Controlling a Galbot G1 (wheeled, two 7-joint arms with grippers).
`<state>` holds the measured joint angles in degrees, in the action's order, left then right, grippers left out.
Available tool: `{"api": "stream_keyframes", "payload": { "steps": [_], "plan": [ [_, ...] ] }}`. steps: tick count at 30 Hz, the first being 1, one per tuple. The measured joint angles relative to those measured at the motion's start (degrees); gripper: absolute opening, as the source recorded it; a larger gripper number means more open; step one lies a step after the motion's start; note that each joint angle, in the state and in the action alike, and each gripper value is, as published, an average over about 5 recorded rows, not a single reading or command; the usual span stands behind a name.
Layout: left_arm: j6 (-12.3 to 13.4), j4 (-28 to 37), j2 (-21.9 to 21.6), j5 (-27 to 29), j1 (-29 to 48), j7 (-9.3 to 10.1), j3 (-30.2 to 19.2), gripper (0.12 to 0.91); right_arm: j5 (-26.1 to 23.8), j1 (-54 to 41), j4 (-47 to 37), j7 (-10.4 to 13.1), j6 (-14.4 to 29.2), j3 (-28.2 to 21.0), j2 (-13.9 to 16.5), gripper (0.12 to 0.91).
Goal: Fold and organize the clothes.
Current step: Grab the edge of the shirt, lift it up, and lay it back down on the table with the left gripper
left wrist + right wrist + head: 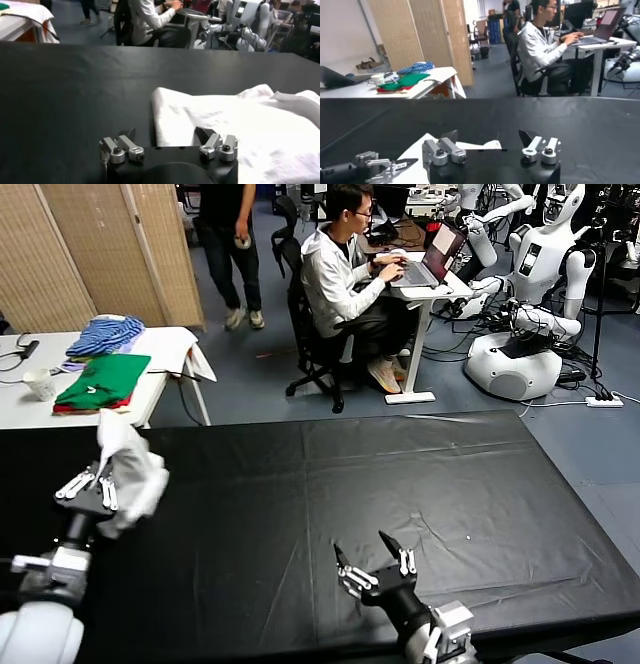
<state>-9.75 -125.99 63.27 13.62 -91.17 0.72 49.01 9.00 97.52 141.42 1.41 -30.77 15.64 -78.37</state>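
The clothes are one white T-shirt (135, 469). In the head view it stands bunched up above the left part of the black table (420, 484), against my left gripper (95, 484), which grips a fold of it. In the left wrist view the shirt (240, 125) spreads out beyond the left gripper (166, 134), and one edge of it runs in between the fingers. No print shows on the cloth. My right gripper (365, 549) hovers open and empty over the near middle of the table. From the right gripper (489, 136) I see the shirt (420, 150) off to the side, with the left gripper (375, 167) next to it.
Beyond the table's far left corner is a white side table (170, 344) with green and red folded garments (100, 379), a blue-striped garment (105, 334) and a cup (40, 384). A seated person (345, 274) works at a desk, and white robots (530, 284) stand at the back right.
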Motion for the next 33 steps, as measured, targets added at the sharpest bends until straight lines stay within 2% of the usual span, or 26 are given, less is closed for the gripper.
{"api": "stream_keyframes", "payload": {
  "steps": [3,5,8,13,18,23,27,33],
  "plan": [
    [2.26,-0.2,1.07,9.09,-2.35,-1.69,-2.53,0.194,0.01,-0.52,-0.62,0.01,0.0,-0.47,-0.14,0.907],
    [2.21,0.02,1.68,14.27,-4.35,-3.09,-5.01,0.194,0.01,-0.8,-1.07,0.01,0.02,-0.83,-0.31,0.907],
    [-0.02,0.72,2.08,18.41,-7.85,-4.7,-9.41,0.194,0.01,-0.98,-1.64,0.03,0.13,-1.17,-0.51,0.907],
    [-5.67,1.0,2.3,19.37,-12.63,-5.09,-16.22,0.194,0.05,-0.88,-1.91,0.06,0.29,-0.84,-0.5,0.907],
    [-9.04,-0.57,1.61,15.63,-13.23,-5.93,-20.02,0.194,0.34,-0.94,-1.85,0.13,0.4,0.07,-0.29,0.907],
    [-11.54,-2.22,0.7,7.93,-11.69,-5.99,-21.92,0.194,0.38,-1.36,-2.22,0.56,0.4,-0.25,-0.59,0.907],
    [-11.49,-2.5,-0.02,-0.52,-9.09,-5.28,-23.64,0.194,0.35,-1.19,-2.24,0.85,0.37,-0.46,-0.83,0.907],
    [-11.38,-0.02,0.15,-11.08,-2.38,-2.82,-27.26,0.194,-0.02,-0.28,-1.86,1.15,0.32,-0.3,-1.38,0.907]
  ]
}}
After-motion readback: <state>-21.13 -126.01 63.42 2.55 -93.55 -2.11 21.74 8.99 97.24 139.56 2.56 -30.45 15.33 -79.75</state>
